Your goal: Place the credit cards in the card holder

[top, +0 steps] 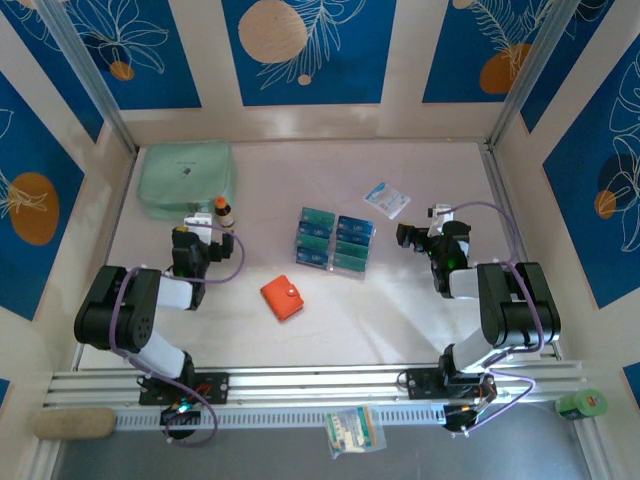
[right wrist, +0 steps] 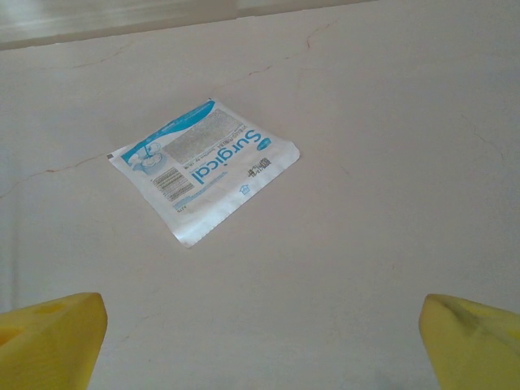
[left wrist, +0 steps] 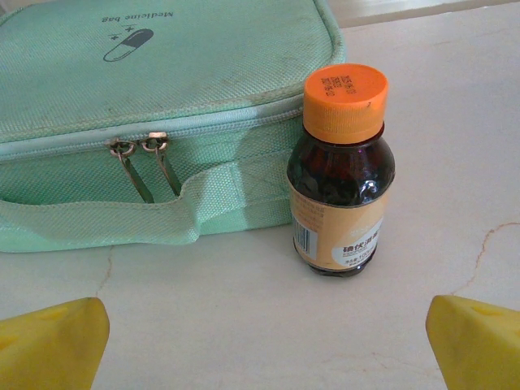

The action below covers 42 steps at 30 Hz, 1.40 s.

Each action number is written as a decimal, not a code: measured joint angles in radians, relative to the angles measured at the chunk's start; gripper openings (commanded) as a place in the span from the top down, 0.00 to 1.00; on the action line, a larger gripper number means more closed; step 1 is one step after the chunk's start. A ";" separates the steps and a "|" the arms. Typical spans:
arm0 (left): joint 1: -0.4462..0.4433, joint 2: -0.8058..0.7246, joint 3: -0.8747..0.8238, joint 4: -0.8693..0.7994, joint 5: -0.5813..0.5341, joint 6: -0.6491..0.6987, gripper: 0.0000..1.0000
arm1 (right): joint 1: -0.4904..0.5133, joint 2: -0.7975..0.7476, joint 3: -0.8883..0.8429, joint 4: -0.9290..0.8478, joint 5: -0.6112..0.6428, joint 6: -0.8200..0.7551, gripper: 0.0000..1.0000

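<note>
The credit cards [top: 333,240] lie in two columns at the table's middle, teal-green and blue ones mixed in both. In front of them and a little to the left sits the closed orange card holder [top: 282,297], snap tab up. My left gripper [top: 197,232] hovers left of both, open, its yellow fingertips [left wrist: 49,341] wide apart over bare table. On the right, my right gripper [top: 412,236] is also open with nothing between its fingertips [right wrist: 475,341]; it points at a sachet.
A mint-green zip pouch [top: 185,180] [left wrist: 146,106] lies at the back left, with a brown bottle with an orange cap [top: 223,212] [left wrist: 341,175] upright before it. A white-and-blue sachet [top: 386,199] [right wrist: 203,166] lies at the back right. Side walls enclose the table.
</note>
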 measured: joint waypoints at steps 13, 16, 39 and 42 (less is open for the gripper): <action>0.000 -0.058 0.011 -0.091 -0.011 -0.001 0.00 | 0.021 -0.218 0.047 -0.231 0.034 -0.003 0.01; 0.000 -0.160 0.065 -0.224 -0.050 -0.015 0.00 | 0.019 -0.390 0.175 -0.421 0.046 0.057 0.01; -0.039 -0.585 0.310 -1.099 0.047 -0.528 0.00 | 0.757 -0.191 0.376 -0.943 -0.142 0.475 0.13; -0.040 -0.597 0.310 -1.124 0.047 -0.543 0.00 | 0.821 -0.041 0.460 -0.931 -0.119 0.485 0.14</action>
